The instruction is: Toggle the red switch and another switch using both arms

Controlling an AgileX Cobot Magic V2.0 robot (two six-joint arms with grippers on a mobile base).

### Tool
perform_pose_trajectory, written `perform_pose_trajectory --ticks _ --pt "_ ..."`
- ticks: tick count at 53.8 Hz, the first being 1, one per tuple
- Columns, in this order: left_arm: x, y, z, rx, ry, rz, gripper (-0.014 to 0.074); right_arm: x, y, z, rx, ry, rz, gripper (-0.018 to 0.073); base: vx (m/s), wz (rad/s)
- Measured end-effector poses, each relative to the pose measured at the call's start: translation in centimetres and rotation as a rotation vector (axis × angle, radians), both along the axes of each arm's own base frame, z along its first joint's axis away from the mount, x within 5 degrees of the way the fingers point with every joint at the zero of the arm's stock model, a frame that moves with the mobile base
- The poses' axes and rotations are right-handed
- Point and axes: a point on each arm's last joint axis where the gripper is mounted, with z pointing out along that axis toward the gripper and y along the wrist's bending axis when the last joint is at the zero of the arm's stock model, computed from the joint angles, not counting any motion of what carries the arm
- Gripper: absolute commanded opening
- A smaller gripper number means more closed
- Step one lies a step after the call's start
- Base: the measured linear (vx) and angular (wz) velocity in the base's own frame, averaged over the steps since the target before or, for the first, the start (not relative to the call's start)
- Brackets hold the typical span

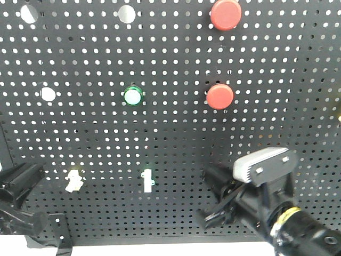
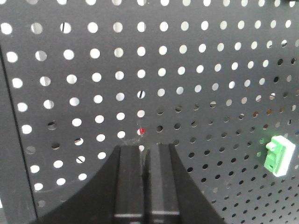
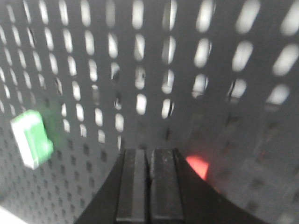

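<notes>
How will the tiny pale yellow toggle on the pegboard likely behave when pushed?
The pale yellow toggle is fixed to the pegboard, so it probably won't slide or tip; only its lever should pivot. It looks tiny and rigid, so the shut left pincer could easily slip off it.

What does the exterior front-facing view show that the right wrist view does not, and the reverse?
Only the front view: the upper red button, the lower red button, a green-ringed round button, the pale yellow switch and the left gripper. Only the right wrist view: a blurred red patch, probably the red switch, beside the shut fingers. Both: the pegboard, the white-and-green toggle and the right gripper.
</notes>
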Motion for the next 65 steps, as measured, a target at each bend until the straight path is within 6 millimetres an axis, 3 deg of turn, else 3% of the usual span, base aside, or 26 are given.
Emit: perform_pose_trajectory --ticks 39,54,65 --pt "0.0 0.0 0.4 -0.011 -0.045 0.000 0.0002 -0.4 0.3 -0.8 -0.032 0.109 0.033 -0.0008 0.00 0.00" --pt "0.0 0.0 0.4 -0.012 -0.046 0.000 0.0002 -2.5 -0.7 2.8 -0.003 -0.001 0.041 -0.0008 0.00 0.00" --pt "0.0 0.0 0.5 -0.013 -0.050 0.000 0.0002 -5.5 -2.4 6.6 0.023 -0.117 0.036 -0.0008 0.00 0.00"
